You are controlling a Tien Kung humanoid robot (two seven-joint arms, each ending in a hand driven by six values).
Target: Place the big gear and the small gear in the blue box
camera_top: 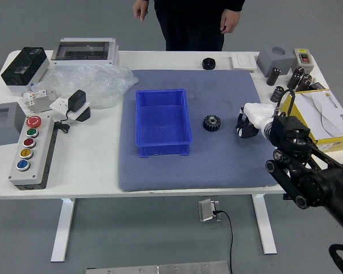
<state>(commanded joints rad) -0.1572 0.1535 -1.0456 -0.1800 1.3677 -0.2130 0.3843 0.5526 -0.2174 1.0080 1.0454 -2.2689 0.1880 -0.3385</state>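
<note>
Just left of the right hand (254,118), toward the blue box (187,120), a black gear (211,123) is lying, and whether the hand is holding anything isn't showing.

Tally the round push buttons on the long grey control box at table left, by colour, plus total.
Red round buttons: 2
Green round button: 1
Yellow round button: 1
Blue round button: 1
Total: 5

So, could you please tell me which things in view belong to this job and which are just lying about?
For the job:
- blue box
- black gear beside it (the only gear I can make out)
- right hand

Just lying about:
- clear plastic bag
- button panel
- black disc
</note>
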